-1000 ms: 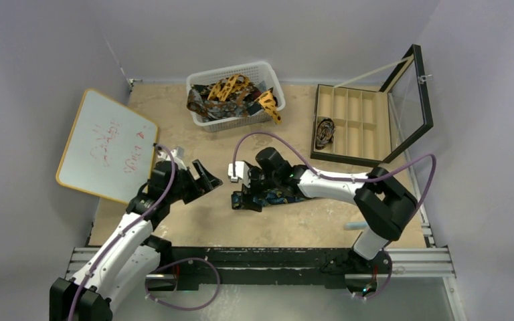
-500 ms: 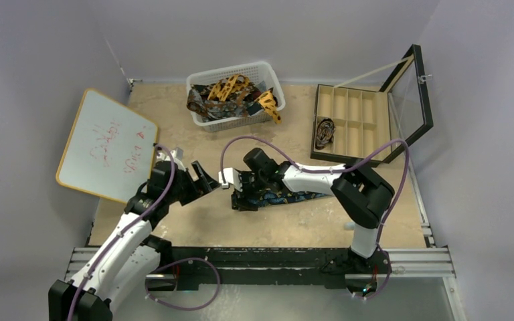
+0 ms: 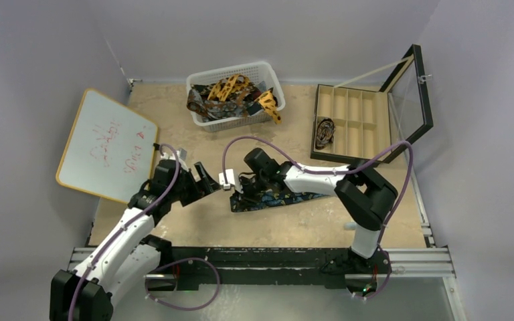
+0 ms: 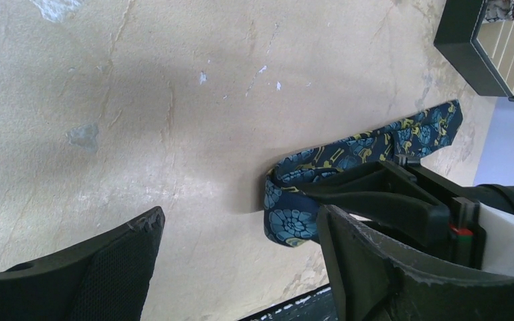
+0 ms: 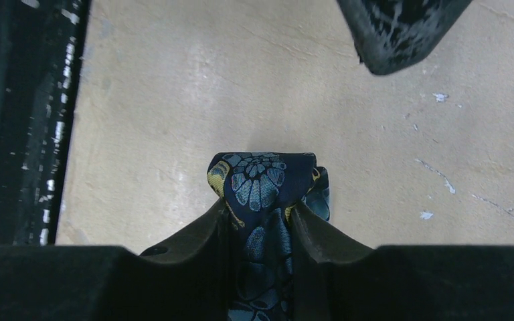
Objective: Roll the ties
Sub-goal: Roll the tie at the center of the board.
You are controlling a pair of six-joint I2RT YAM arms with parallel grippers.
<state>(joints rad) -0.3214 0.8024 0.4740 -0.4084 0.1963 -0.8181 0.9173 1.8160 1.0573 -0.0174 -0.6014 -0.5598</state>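
Near the middle of the table [image 3: 288,224], seen from above, the navy tie [image 3: 288,198] lies flat, running left to right. Its left end sits under the right gripper [image 3: 239,190]. Just left of that is the left gripper [image 3: 207,179], apart from the fabric. At the far side a white basket [image 3: 266,69] holds more ties [image 3: 231,90], and a black compartment case [image 3: 321,155] on the right holds one rolled tie [image 3: 324,132].

From the left wrist, that gripper's fingers [image 4: 117,264] stand wide apart with only bare tabletop between them. The navy tie's folded end lies just beyond, clamped by the other arm.

From the right wrist, both fingers [image 5: 197,237] press the sides of the folded end, which bulges out past their tips.
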